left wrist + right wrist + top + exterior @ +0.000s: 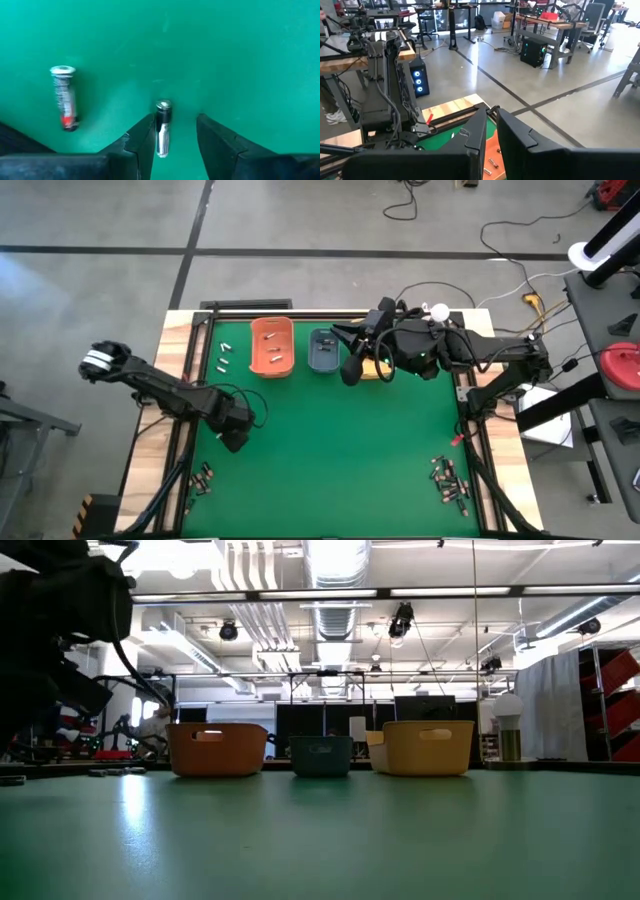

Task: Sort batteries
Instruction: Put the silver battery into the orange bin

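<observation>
Well short of the orange bin (272,346), the left gripper (174,131) stands spread around one battery (162,126) (positioned to pinch); right gripper (491,131) waits nearly closed, empty.

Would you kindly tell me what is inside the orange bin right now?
In the high view, the orange bin holds a few small batteries on its floor. From the low view its wall hides the contents, so an exact count is not possible.

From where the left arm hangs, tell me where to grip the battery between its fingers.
Grip the battery across its middle, coming straight down. It lies flat on the mat, lengthwise between the left end effector's open fingers, so they probably only need to close on its round sides.
</observation>
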`<move>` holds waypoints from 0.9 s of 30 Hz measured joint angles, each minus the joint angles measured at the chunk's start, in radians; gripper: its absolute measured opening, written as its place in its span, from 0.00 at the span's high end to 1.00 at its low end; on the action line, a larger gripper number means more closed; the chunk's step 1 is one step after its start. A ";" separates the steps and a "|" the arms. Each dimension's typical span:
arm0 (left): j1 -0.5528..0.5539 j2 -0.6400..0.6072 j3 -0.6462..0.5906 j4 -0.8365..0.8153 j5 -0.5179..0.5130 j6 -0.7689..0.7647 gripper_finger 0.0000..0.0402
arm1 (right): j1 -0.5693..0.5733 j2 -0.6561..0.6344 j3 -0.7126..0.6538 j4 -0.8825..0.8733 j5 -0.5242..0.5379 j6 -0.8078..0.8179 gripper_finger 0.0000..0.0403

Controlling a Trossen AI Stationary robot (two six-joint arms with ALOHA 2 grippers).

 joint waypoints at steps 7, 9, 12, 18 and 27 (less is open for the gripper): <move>-0.010 0.069 0.006 0.010 0.003 0.030 0.72 | 0.000 0.000 0.000 -0.001 0.000 -0.024 0.90; -0.010 0.075 0.006 0.015 -0.005 0.040 0.75 | -0.001 0.000 0.000 -0.002 0.000 -0.027 0.90; -0.012 0.074 0.006 0.020 -0.034 0.060 0.86 | -0.001 0.000 0.000 -0.002 0.000 -0.027 0.90; -0.012 0.072 0.005 0.022 -0.061 0.086 0.96 | -0.001 0.000 -0.001 -0.002 0.000 -0.027 0.90; -0.005 0.045 0.113 -0.037 -0.224 0.227 0.98 | -0.001 -0.002 0.002 -0.001 0.001 -0.064 0.90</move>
